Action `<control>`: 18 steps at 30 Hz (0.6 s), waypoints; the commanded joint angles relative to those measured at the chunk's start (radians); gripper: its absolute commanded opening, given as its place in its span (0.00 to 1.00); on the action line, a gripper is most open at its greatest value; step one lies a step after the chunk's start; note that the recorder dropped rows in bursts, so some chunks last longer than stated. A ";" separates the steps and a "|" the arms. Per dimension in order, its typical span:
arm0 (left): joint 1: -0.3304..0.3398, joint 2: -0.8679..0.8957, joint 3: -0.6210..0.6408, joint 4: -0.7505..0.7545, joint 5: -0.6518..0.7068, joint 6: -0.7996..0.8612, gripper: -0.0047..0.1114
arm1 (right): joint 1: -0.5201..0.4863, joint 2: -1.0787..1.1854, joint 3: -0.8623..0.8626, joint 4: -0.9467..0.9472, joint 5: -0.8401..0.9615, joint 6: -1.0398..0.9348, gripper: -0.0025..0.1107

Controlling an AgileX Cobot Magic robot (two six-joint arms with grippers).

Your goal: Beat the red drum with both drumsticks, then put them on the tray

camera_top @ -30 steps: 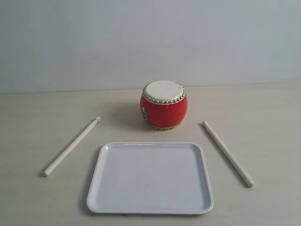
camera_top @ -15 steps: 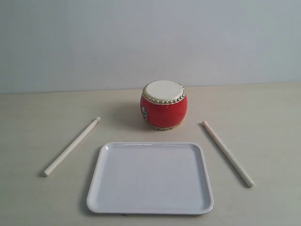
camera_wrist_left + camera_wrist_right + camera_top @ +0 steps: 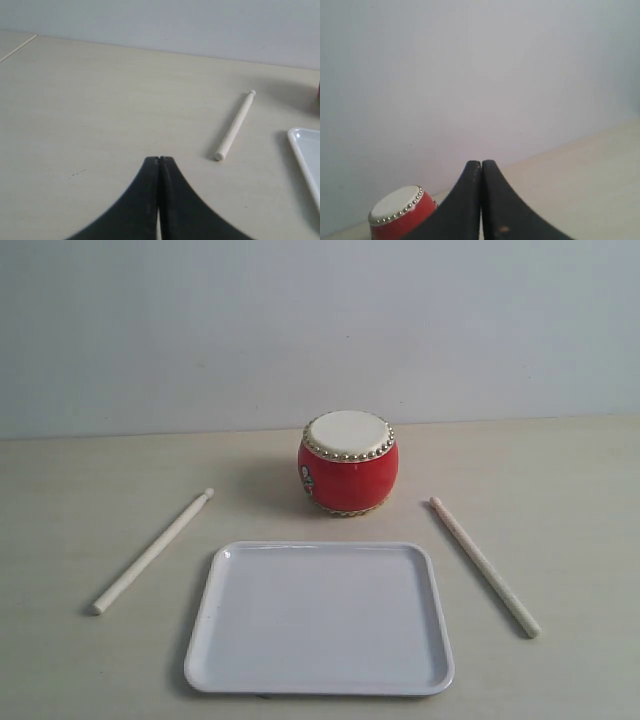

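The red drum (image 3: 348, 464) with its cream skin stands upright behind the white tray (image 3: 320, 680). One cream drumstick (image 3: 153, 551) lies on the table left of the tray, the other drumstick (image 3: 484, 566) lies to its right. Neither gripper appears in the exterior view. In the left wrist view my left gripper (image 3: 159, 159) is shut and empty, with the left drumstick (image 3: 235, 125) lying apart from it and a corner of the tray (image 3: 303, 149) showing. My right gripper (image 3: 481, 163) is shut and empty, and the drum (image 3: 397, 215) sits beyond it.
A pale wall rises behind the light wooden table (image 3: 80, 490). The tray holds nothing.
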 commanded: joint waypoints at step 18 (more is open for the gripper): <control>0.001 0.004 -0.005 -0.007 -0.009 -0.002 0.04 | -0.004 0.017 -0.024 0.276 -0.221 0.487 0.02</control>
